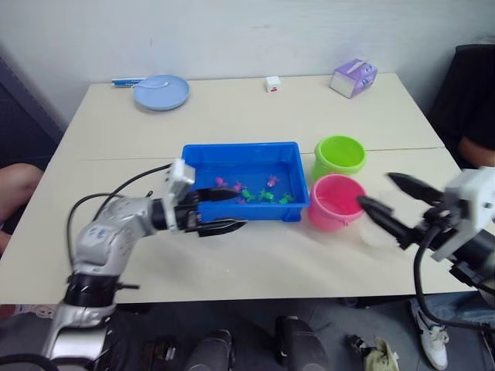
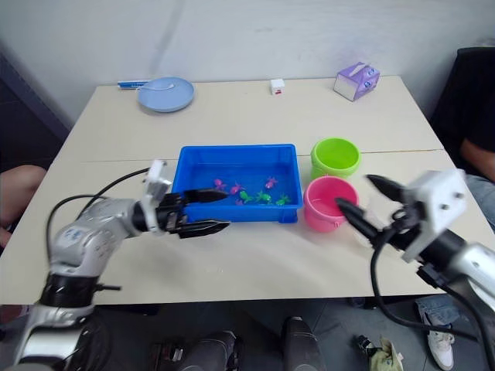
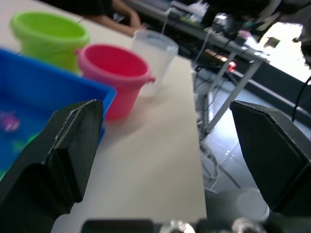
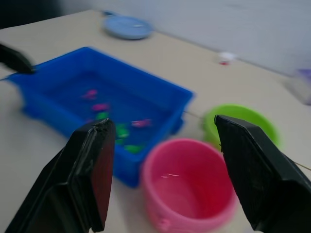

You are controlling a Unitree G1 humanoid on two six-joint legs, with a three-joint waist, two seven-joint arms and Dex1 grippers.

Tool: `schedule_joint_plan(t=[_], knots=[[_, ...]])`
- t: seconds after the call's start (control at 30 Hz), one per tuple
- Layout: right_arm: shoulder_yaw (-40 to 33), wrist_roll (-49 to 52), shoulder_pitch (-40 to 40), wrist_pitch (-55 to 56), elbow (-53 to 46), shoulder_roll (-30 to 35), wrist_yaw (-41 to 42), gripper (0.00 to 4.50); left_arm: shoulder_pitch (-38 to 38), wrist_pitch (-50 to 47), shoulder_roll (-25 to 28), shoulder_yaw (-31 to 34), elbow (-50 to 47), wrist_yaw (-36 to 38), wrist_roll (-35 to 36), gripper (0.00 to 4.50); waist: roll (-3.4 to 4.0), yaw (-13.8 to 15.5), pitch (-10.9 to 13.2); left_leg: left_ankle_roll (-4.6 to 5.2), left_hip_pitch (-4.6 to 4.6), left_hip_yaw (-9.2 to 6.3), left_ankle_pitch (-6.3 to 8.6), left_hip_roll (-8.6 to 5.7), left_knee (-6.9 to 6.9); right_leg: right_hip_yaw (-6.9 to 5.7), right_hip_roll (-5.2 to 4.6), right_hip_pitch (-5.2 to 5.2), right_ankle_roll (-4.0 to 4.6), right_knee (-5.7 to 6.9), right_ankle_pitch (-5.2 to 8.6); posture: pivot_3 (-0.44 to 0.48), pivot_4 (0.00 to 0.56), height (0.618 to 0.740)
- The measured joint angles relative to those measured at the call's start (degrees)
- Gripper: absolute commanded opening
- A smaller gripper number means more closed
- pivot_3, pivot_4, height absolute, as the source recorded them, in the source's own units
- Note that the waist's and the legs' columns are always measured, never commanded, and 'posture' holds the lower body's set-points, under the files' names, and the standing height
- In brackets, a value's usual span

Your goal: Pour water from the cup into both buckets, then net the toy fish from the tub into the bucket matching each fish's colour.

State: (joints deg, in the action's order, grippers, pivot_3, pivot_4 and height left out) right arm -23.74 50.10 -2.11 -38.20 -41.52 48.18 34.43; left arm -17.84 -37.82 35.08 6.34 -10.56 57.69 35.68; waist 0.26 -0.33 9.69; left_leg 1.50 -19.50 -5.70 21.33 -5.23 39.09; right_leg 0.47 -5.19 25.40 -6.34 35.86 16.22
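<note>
The blue tub (image 1: pixel 240 147) sits mid-table with water and several pink and green toy fish (image 1: pixel 257 193) in it. To its right stand the green bucket (image 1: pixel 339 154) and, nearer me, the pink bucket (image 1: pixel 336 202). The clear cup (image 3: pixel 153 56) stands just right of the pink bucket, on the side away from the tub. My left gripper (image 1: pixel 220 210) is open at the tub's front left corner, one finger over the water and one in front of the wall. Empty and open, my right gripper (image 1: pixel 375 191) points at the pink bucket (image 4: pixel 187 187) from the right.
A pale blue plate (image 1: pixel 161 91) lies at the far left of the table, with a small white cube (image 1: pixel 272 83) and a purple tissue box (image 1: pixel 353 77) along the far edge. A person (image 1: pixel 473 100) sits beyond the right edge.
</note>
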Motion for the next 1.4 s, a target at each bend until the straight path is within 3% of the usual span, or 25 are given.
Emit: schedule_joint_plan(t=[0.2,0.33,0.5,0.6,0.73,0.83,0.93,1.1,1.27,1.4], knots=[[18.32,-4.15,-16.50,1.64,10.72,-0.05,12.82,4.49,21.56,0.05,3.82,13.79,-7.66,-5.58,-0.30,4.50,-0.27,1.08,0.12,0.01,-0.12,-0.10,0.02,-0.07,0.01,-0.12,-0.12,-0.02,0.02,-0.21,0.01,0.000,0.150,0.740],[25.98,-10.34,-20.80,5.86,16.89,-2.41,18.73,4.49,36.41,3.73,3.78,21.31,-8.46,-6.89,-3.01,4.50,-0.38,1.73,0.12,0.05,-0.21,-0.12,0.07,-0.08,0.01,-0.17,-0.13,-0.01,0.02,-0.32,0.01,0.000,0.150,0.740],[30.21,-15.81,-21.58,9.76,19.67,-4.39,22.54,4.49,44.20,7.96,3.86,26.15,-6.71,-7.23,-5.99,4.50,-0.39,2.62,0.11,0.06,-0.24,-0.15,0.07,-0.11,0.06,-0.23,-0.18,-0.03,0.01,-0.33,0.00,0.000,0.150,0.740],[30.83,-17.69,-21.65,10.91,20.47,-5.68,23.52,4.49,44.19,8.61,6.32,26.79,-4.37,-7.04,-7.47,4.50,-0.40,2.72,0.11,0.04,-0.23,-0.18,0.08,-0.08,0.04,-0.26,-0.16,-0.02,0.02,-0.30,0.01,0.000,0.150,0.740],[32.32,-19.82,-21.46,11.96,20.64,-6.42,23.78,4.49,35.24,9.04,12.93,25.17,2.52,-6.73,-9.97,4.50,-0.40,3.06,0.10,0.02,-0.22,-0.21,0.06,-0.09,0.03,-0.29,-0.15,-0.02,0.04,-0.23,0.01,0.000,0.150,0.740],[32.61,-21.21,-20.98,12.04,19.97,-7.11,23.42,4.49,21.68,7.73,18.30,17.81,11.59,-6.44,-13.17,4.50,-0.40,3.17,0.10,0.02,-0.22,-0.20,0.06,-0.15,0.04,-0.29,-0.17,0.01,0.03,-0.19,0.01,0.000,0.150,0.740],[32.40,-21.55,-20.25,11.60,18.49,-7.56,22.78,4.49,12.02,6.74,19.95,11.17,18.85,-5.11,-15.97,4.50,-0.40,2.38,0.10,0.03,-0.25,-0.17,0.09,-0.16,0.00,-0.33,-0.16,0.07,0.02,-0.04,0.00,0.000,0.150,0.740],[31.98,-21.48,-17.69,9.33,15.12,-7.89,20.49,4.49,-8.65,11.77,18.63,-2.37,40.17,-4.79,-26.18,4.50,-0.49,1.10,0.05,0.03,-0.64,-0.13,0.09,-0.18,0.13,-1.06,-0.20,0.44,-0.01,0.04,-0.01,0.000,0.150,0.740],[30.43,-21.92,-15.20,8.32,11.91,-7.84,17.04,4.49,-22.38,18.17,13.68,-10.39,60.21,-5.87,-34.84,4.50,-0.51,0.40,0.04,0.03,-0.73,-0.18,0.09,-0.19,0.20,-1.39,-0.25,0.49,-0.01,0.07,-0.01,0.000,0.150,0.740],[28.61,-21.98,-12.71,7.28,8.78,-7.60,14.36,4.49,-30.01,22.67,11.60,-13.21,71.25,-6.90,-39.34,4.50,-0.51,0.47,0.03,0.03,-0.71,-0.19,0.09,-0.22,0.31,-1.41,-0.31,0.44,-0.02,0.15,-0.02,0.000,0.150,0.740]])
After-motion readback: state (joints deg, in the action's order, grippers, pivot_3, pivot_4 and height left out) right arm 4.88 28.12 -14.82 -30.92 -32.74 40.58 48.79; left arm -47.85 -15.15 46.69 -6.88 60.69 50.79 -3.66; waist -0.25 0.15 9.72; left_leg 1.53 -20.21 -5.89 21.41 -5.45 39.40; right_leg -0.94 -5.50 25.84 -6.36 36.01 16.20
